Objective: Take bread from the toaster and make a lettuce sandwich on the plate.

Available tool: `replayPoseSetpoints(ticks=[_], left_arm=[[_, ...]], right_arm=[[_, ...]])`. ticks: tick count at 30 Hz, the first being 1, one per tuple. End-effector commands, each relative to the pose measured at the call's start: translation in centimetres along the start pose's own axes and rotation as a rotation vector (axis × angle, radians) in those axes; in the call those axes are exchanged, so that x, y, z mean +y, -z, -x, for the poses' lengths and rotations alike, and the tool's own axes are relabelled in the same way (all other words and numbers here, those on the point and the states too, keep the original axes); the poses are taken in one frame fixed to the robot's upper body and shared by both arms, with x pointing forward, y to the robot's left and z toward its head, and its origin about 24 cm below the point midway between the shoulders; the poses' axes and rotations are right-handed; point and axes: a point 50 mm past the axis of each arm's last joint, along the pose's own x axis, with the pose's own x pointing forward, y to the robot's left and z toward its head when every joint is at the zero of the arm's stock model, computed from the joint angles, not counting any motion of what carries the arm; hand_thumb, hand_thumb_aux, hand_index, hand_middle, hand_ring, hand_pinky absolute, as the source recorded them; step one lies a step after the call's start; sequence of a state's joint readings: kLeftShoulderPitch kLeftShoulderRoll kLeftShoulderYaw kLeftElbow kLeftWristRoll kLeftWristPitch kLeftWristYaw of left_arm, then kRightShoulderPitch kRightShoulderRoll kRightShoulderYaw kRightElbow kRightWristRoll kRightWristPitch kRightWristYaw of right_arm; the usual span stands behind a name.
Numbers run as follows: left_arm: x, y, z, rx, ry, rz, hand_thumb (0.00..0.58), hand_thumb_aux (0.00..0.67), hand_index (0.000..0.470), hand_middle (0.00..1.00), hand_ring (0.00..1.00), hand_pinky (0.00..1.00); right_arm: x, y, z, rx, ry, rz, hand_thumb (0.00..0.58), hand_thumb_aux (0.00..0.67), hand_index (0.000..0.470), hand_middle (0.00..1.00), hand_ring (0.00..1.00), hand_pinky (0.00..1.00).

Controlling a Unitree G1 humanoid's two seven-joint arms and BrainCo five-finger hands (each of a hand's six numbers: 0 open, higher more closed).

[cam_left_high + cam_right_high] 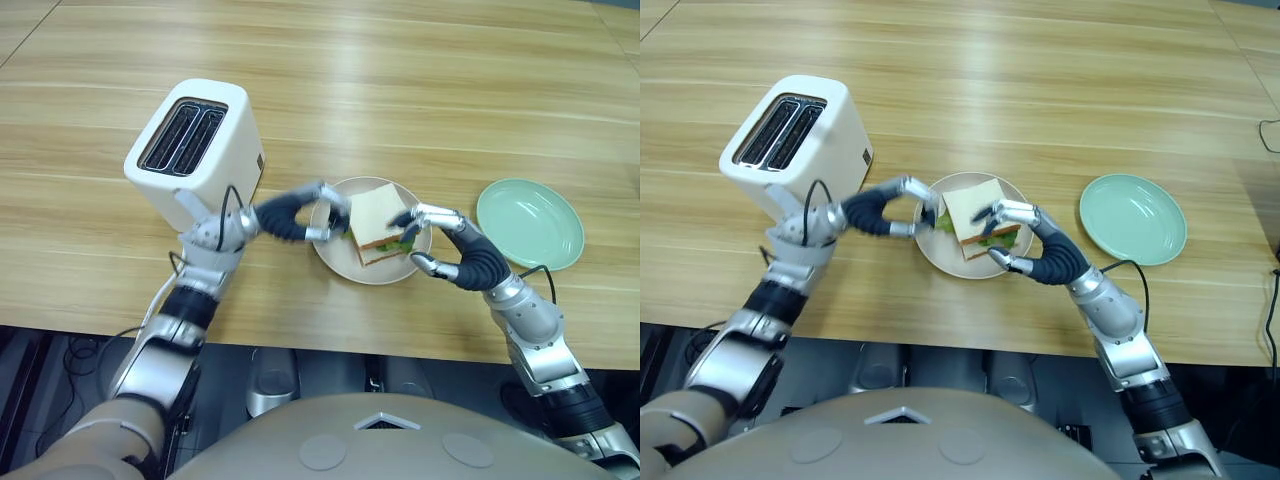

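Left robot hand [298, 216] and right robot hand [452, 250] flank sandwich [374, 216] on wood-grain table [400, 90].

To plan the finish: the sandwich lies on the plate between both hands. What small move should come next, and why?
Probably draw the left hand and right hand back from the sandwich: it looks complete on the plate, lettuce inside, toaster slots empty.

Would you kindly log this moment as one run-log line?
lettuce sandwich: on beige plate | left hand: at its left | right hand: at its right | toaster: slots look empty
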State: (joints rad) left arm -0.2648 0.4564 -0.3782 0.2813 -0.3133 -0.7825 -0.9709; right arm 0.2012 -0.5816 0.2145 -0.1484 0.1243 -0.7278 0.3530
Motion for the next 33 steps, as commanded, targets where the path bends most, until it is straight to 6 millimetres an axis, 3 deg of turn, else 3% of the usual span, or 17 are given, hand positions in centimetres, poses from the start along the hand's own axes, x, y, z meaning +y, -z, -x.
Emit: replayPoseSetpoints(ticks=[1, 5, 11, 17, 22, 25, 27, 29, 31, 32, 33], left_arm=[[-2.8, 0.1, 1.1, 0.067, 0.188, 0.036, 0.58, 0.67, 0.46, 1.0, 1.0, 1.0], [-5.1, 0.9, 1.9, 0.131, 0.245, 0.082, 0.58, 0.67, 0.46, 1.0, 1.0, 1.0], [-7.1, 3.1, 2.1, 0.262, 0.265, 0.076, 0.58, 0.67, 0.46, 1.0, 1.0, 1.0], [-7.5, 6.2, 2.5, 0.439, 0.225, -0.009, 0.58, 0.67, 0.46, 1.0, 1.0, 1.0], [-5.1, 9.1, 3.0, 0.638, 0.099, -0.122, 0.578, 0.628, 0.431, 1.0, 1.0, 1.0], [-3.6, 10.3, 3.1, 0.728, 0.009, -0.21, 0.545, 0.504, 0.346, 1.0, 1.0, 1.0], [-2.5, 10.7, 2.9, 0.759, -0.078, -0.26, 0.46, 0.365, 0.251, 1.0, 1.0, 1.0], [-1.4, 11.0, 2.6, 0.786, -0.154, -0.312, 0.39, 0.286, 0.197, 1.0, 1.0, 1.0], [-0.1, 11.0, 2.4, 0.802, -0.251, -0.367, 0.392, 0.289, 0.198, 1.0, 1.0, 1.0], [0.6, 11.0, 2.3, 0.805, -0.311, -0.39, 0.366, 0.263, 0.18, 0.98, 0.98, 0.98], [1.2, 10.8, 2.1, 0.795, -0.361, -0.418, 0.234, 0.152, 0.105, 0.96, 0.96, 0.96]], right_arm=[[2.3, 1.4, 2.0, 0.144, -0.259, 0.005, 0.58, 0.67, 0.46, 1.0, 1.0, 1.0], [4.5, 3.0, 4.3, 0.294, -0.473, 0.012, 0.58, 0.67, 0.46, 1.0, 1.0, 1.0], [5.9, 5.9, 5.4, 0.462, -0.572, 0.066, 0.58, 0.67, 0.46, 1.0, 1.0, 1.0], [6.1, 9.3, 4.0, 0.576, -0.527, 0.205, 0.58, 0.67, 0.46, 1.0, 1.0, 1.0], [5.1, 11.2, 1.0, 0.568, -0.397, 0.336, 0.58, 0.67, 0.46, 1.0, 1.0, 1.0], [4.1, 12.5, -0.3, 0.587, -0.331, 0.433, 0.58, 0.67, 0.46, 1.0, 1.0, 1.0], [3.5, 13.1, -1.3, 0.588, -0.267, 0.476, 0.58, 0.67, 0.46, 1.0, 1.0, 1.0], [2.9, 13.5, -2.2, 0.582, -0.207, 0.51, 0.58, 0.67, 0.46, 1.0, 1.0, 1.0], [2.3, 13.8, -3.1, 0.577, -0.146, 0.538, 0.58, 0.67, 0.46, 1.0, 1.0, 1.0], [2.0, 13.9, -3.6, 0.573, -0.11, 0.551, 0.58, 0.67, 0.46, 1.0, 1.0, 1.0], [1.7, 14.0, -4.0, 0.569, -0.079, 0.567, 0.58, 0.67, 0.46, 1.0, 1.0, 1.0]])
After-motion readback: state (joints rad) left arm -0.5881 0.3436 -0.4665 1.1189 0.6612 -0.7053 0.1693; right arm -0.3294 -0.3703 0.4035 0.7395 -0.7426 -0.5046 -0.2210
